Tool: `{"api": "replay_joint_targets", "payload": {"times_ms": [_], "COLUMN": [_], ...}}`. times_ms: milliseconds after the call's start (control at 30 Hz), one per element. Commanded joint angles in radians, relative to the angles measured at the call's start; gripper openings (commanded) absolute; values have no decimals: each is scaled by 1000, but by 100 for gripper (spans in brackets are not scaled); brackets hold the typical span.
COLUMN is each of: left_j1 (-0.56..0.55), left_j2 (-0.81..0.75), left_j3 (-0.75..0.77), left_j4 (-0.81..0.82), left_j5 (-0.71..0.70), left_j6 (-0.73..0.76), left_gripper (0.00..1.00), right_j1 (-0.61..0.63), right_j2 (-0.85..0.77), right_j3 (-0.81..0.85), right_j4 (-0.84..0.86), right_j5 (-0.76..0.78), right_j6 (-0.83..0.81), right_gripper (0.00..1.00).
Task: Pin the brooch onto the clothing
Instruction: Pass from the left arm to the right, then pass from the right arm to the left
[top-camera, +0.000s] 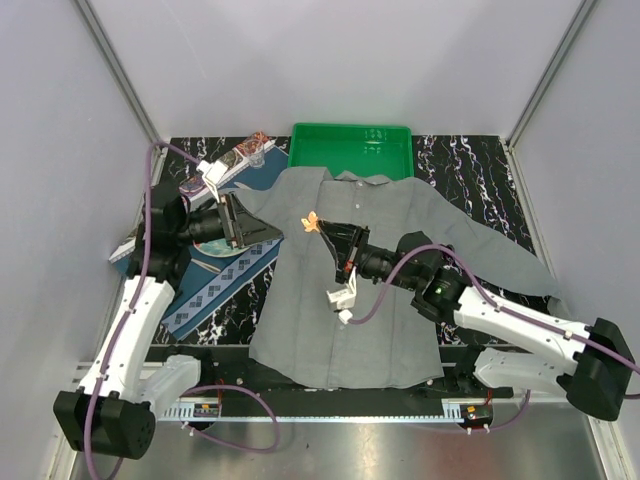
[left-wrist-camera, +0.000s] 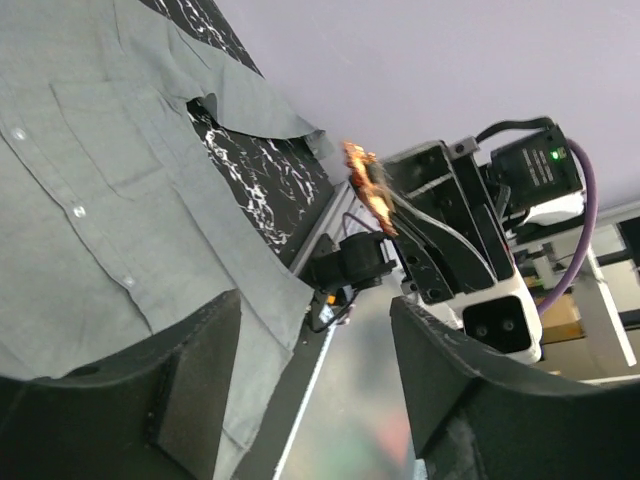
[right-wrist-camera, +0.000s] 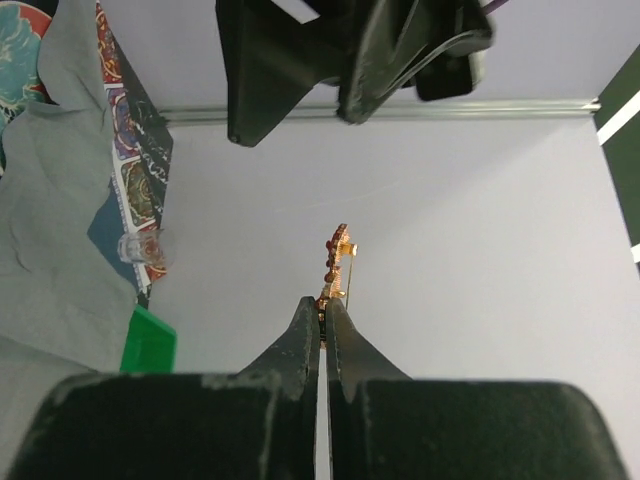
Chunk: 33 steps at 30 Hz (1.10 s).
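The clothing (top-camera: 350, 290), a grey button-up shirt, lies spread flat across the middle of the table; its front and pale buttons also show in the left wrist view (left-wrist-camera: 90, 180). My right gripper (top-camera: 320, 227) hovers above the shirt's upper chest, shut on the lower edge of the brooch (top-camera: 311, 221). The brooch (right-wrist-camera: 338, 262) is a tiny red-and-gold ornament standing up out of the fingertips (right-wrist-camera: 308, 325), its pin along one side. My left gripper (top-camera: 268, 231) faces it from the left, a short gap away, open and holding nothing. The brooch (left-wrist-camera: 368, 186) appears beyond the left fingers (left-wrist-camera: 200, 370).
A green tray (top-camera: 350, 150) stands at the back, touching the collar. A dark blue patterned placemat (top-camera: 215, 290) with a round plate (top-camera: 208, 247) lies under the left arm. A printed box (top-camera: 232, 162) sits at the back left. A white camera mount is fixed to the right wrist.
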Motion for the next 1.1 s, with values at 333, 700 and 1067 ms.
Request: {"api": "replay_joint_targets", "payload": {"times_ms": [333,700,1067], "left_j1": [-93,-172,-219], "left_j2": [55,89,112], "left_j3": [-30,-26,-26], "left_j4": [302,312,338], "left_j5": [-7,-24,-25], "left_j6": [-225,-211,-222], "left_gripper": [67,60,45], "right_j1": [53,59,62], "right_j2": [-94,-97,-96], "right_j3": [-27,-36,-48], "right_j4": [-65,-56,-36], "right_j5": [-81,-120,-161], "right_j6": [-124,-138,-147], "right_gripper": [0,0,0]}}
